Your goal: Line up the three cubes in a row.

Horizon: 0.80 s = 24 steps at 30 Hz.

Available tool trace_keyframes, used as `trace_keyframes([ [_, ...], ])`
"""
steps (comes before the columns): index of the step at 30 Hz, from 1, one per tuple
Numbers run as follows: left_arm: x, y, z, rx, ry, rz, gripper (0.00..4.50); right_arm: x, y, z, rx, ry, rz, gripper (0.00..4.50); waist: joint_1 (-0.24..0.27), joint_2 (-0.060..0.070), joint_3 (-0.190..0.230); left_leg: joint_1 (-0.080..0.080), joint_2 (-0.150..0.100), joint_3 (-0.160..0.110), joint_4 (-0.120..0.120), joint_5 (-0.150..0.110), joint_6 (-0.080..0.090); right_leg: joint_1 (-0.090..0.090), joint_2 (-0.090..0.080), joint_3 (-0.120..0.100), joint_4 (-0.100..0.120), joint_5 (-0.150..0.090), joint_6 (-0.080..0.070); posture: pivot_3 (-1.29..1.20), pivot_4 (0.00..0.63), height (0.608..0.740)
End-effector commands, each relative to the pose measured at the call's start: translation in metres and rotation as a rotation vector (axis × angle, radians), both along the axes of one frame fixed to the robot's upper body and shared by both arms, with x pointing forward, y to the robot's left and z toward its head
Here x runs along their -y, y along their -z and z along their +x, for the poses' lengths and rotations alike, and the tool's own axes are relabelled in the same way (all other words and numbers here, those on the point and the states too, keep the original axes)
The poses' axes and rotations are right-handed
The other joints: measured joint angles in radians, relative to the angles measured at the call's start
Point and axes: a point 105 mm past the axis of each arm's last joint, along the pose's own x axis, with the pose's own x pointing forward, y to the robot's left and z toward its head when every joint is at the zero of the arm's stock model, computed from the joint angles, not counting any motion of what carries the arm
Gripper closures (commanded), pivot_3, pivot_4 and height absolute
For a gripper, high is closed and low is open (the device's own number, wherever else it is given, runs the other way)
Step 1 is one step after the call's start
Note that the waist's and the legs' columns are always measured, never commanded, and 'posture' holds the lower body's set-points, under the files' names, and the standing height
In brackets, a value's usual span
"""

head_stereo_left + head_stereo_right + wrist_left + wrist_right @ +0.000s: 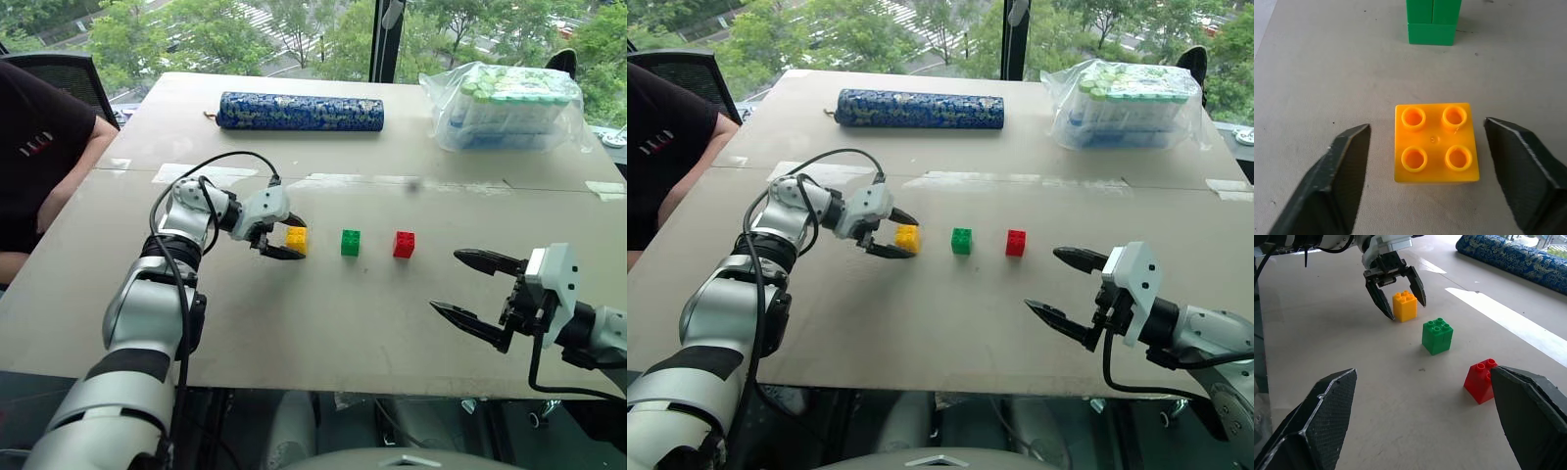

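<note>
Clear plastic bag (509,108) on the table (323,323) holds green-capped tubes (514,90)

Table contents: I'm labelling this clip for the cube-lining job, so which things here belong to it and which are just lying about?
Belong to the job:
- yellow cube, between the open left gripper fingers
- green cube
- red cube

Just lying about:
- blue patterned roll, far side of the table
- clear bag of tubes, far right corner
- seated person at the left edge

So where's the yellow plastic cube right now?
The yellow studded plastic cube sits on the table at the row's left end, beside the green cube, between the left pincer's open fingers.
</note>
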Motion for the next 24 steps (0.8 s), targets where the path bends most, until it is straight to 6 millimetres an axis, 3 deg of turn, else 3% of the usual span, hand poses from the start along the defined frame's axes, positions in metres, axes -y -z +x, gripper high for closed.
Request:
trace_keyframes([
  [1,-0.008,-0.028,0.000,0.042,-0.014,-0.093,0.16,0.002,-0.009,-0.005,0.038,0.006,-0.010,0.00,-0.001,0.000,0.000,0.000,0.000,0.000,0.000,0.000,0.000,0.000,0.000,0.000,0.000,0.000,0.000,0.00,0.150,0.740],
  [6,-0.023,-0.048,-0.017,0.045,-0.139,-0.280,0.16,0.016,-0.001,-0.003,0.012,0.083,0.002,0.00,-0.010,0.001,0.000,0.001,0.001,0.000,0.000,0.000,0.000,0.000,0.000,0.000,0.000,0.000,0.000,0.00,0.150,0.740],
  [12,-0.034,-0.050,-0.067,0.044,-0.410,-0.432,0.16,0.041,0.013,0.000,-0.029,0.183,-0.012,0.00,-0.015,0.001,0.000,0.001,0.002,0.000,0.000,0.000,0.000,0.001,-0.002,0.000,0.000,0.000,0.000,0.00,0.150,0.740],
  [17,-0.035,-0.027,-0.117,0.003,-0.633,-0.532,0.16,0.068,0.027,-0.004,-0.077,0.284,-0.027,0.00,-0.015,0.001,-0.001,0.005,0.001,0.000,0.000,0.000,0.000,0.006,-0.003,0.000,0.000,0.000,0.000,0.00,0.150,0.740],
  [24,-0.043,-0.002,-0.147,-0.055,-0.762,-0.524,0.16,0.088,0.040,-0.006,-0.115,0.311,-0.062,0.00,-0.004,0.001,-0.001,0.019,0.001,0.002,-0.002,0.000,0.000,0.017,-0.002,0.002,-0.002,-0.005,0.000,0.00,0.150,0.740],
])
